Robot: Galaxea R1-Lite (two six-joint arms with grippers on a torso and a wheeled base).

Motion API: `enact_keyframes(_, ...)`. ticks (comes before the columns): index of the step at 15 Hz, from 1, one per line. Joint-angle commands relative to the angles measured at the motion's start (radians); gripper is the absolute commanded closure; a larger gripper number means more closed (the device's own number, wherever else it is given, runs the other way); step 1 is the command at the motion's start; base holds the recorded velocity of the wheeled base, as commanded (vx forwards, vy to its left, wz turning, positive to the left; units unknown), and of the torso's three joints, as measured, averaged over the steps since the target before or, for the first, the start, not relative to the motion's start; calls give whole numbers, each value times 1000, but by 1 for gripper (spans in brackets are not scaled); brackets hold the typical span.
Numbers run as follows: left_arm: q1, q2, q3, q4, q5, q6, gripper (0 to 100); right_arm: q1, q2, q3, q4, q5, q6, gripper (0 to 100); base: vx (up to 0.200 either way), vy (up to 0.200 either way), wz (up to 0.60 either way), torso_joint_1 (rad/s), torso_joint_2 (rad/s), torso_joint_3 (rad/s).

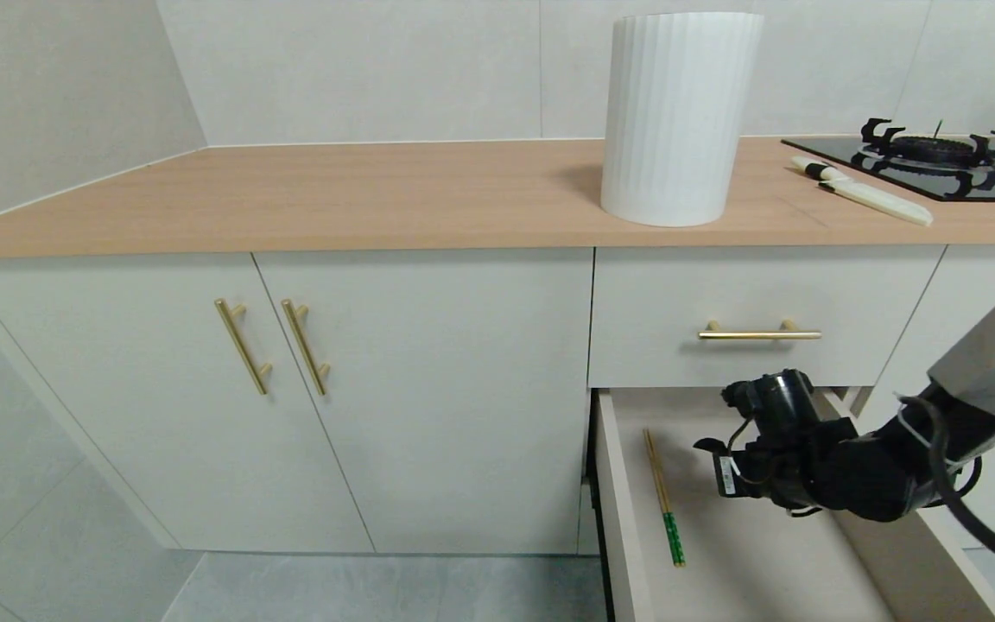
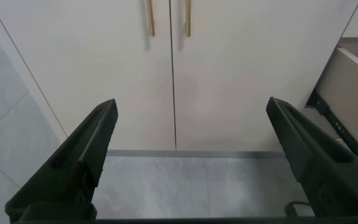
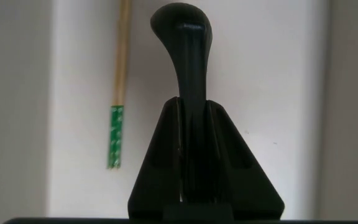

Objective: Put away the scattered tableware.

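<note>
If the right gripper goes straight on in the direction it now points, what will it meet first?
Probably the bare floor of the open drawer, beside the chopsticks, not on them. The black utensil held in the right gripper sticks out ahead, so its tip would touch first. Depth is unclear.

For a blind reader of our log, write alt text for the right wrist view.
The right pincer is shut on a black utensil with a rounded end, over the open drawer. Wooden chopsticks with green ends lie on the drawer floor beside it.
</note>
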Motion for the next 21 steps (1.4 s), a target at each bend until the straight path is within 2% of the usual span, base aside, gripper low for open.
enact_keyframes(1,0,0,0,0,0,0,0,8,123,-4,-43,-16,0,100,0,0,0,0,0,0)
enact_keyframes(5,1,0,0,0,0,0,0,6,190,-24,-68,-65,0,100,0,0,0,0,0,0)
enact_keyframes(19,0,0,0,0,0,0,0,3,192,-27,-68,-70,0,100,0,0,0,0,0,0)
enact_keyframes(20,0,0,0,0,0,0,0,3,192,-28,-68,-70,0,0,0,0,0,0,0,0)
enact_keyframes(21,0,0,0,0,0,0,0,3,192,-28,-68,-70,0,0,0,0,0,0,0,0)
